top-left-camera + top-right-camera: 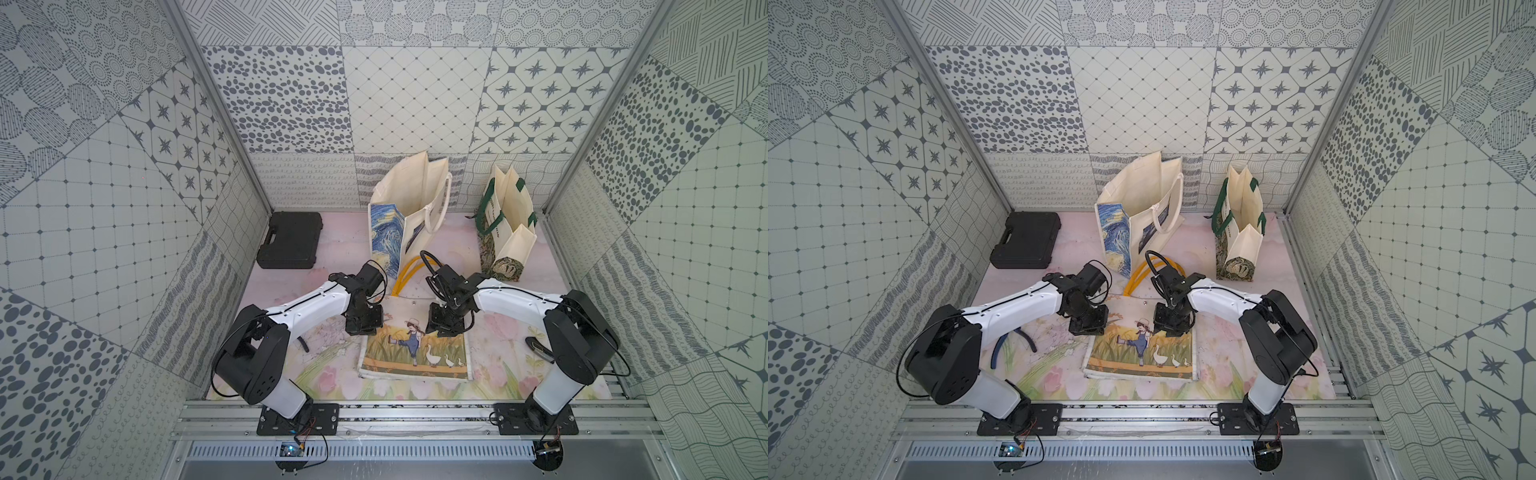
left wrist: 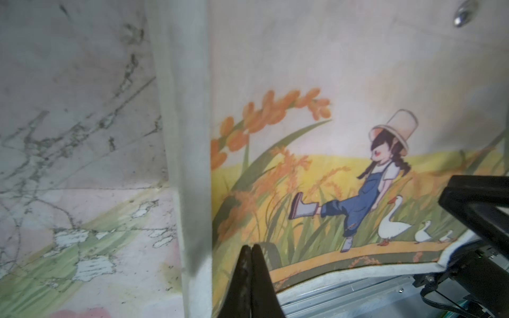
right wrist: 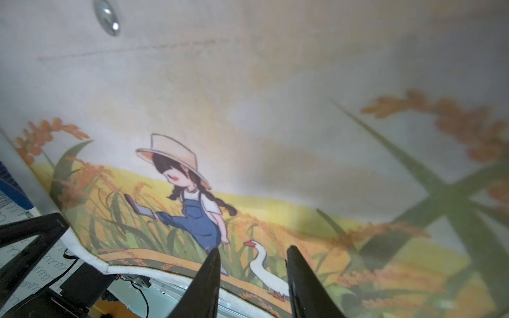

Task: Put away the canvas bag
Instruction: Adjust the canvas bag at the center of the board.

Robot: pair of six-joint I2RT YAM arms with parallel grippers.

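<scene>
Canvas bag (image 1: 415, 349) flat on table, girl-and-geese print, yellow handles (image 1: 409, 270).

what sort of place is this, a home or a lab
Probably a robot test cell: patterned panels wall it in, the left arm and right arm are bolted to an aluminium rail, and canvas bags sit out as props.

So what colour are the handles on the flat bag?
Yellow; the handles show best in a top view.
</scene>
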